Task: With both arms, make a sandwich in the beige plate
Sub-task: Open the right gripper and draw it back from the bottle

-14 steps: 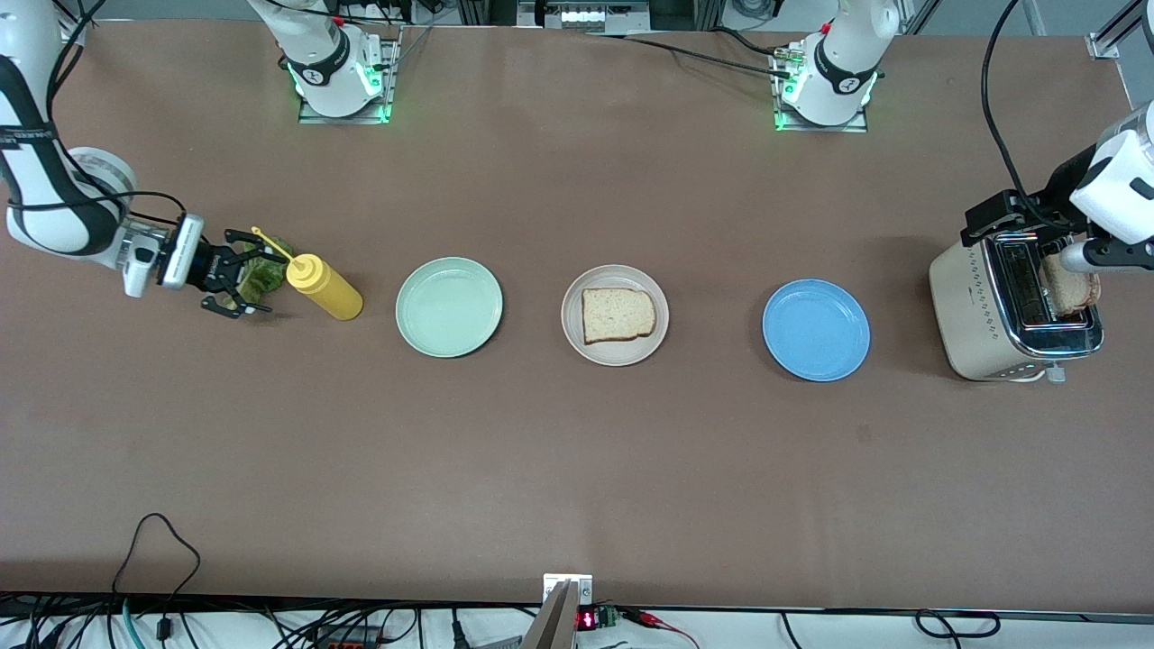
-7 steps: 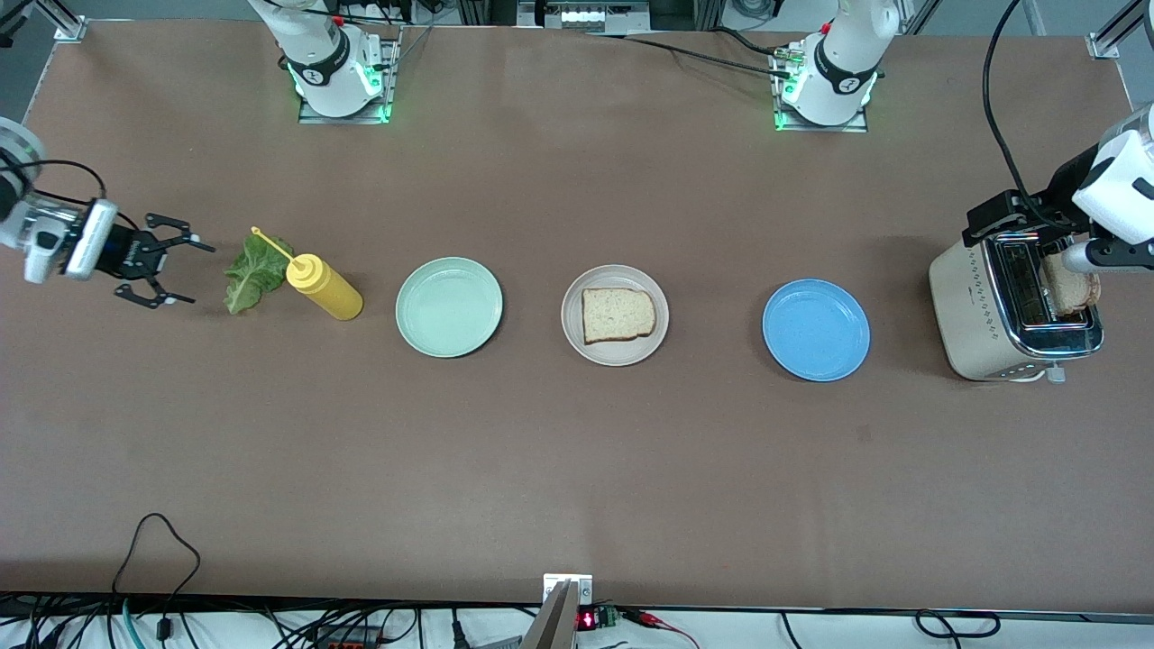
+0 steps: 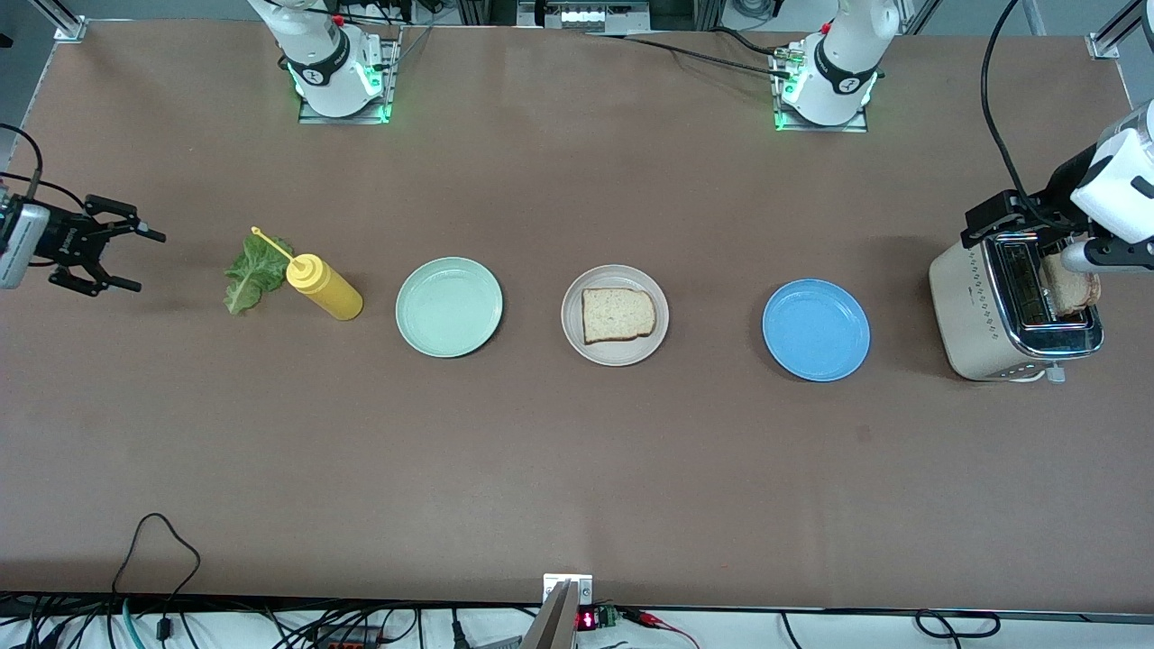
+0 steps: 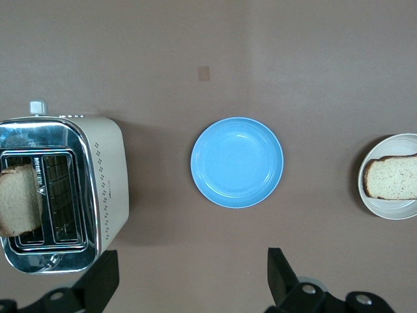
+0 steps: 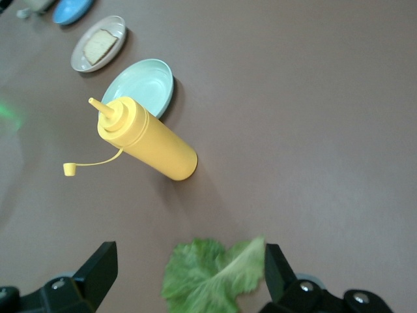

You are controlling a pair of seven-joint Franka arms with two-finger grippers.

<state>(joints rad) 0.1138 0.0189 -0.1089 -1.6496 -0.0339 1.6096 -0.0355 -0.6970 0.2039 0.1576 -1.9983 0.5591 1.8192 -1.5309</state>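
From my remote seat I see the round beige plate (image 3: 616, 315) at the middle of the front view, with one square slice of pale brown-crusted bread (image 3: 618, 315) lying flat in its well. That is all of the sandwich on the plate; nothing is stacked on the slice.

The ruffled green lettuce leaf (image 3: 252, 273) lies on the brown table (image 3: 577, 469) at centre-left of the frame, touching the yellow plastic squeeze bottle (image 3: 325, 287) that lies on its side just beside it, its cap dangling on a thin strap. A pale mint-green round plate (image 3: 449, 306) sits between the bottle and the beige plate, and a bright blue round plate (image 3: 816, 330) sits to the beige plate's other side, toward the left arm's end.

At the right edge of the frame a cream and chrome toaster (image 3: 1010, 311) holds a second slice of bread (image 3: 1070, 286) standing up out of one slot.

The right gripper (image 3: 117, 260) hangs at the left edge of the frame, over bare table, well apart from the lettuce, its black fingers spread and empty. In the right wrist view the leaf (image 5: 215, 274) shows between those fingers.

The left gripper (image 4: 189, 280) is over the table beside the toaster, fingers spread wide, gripping nothing.
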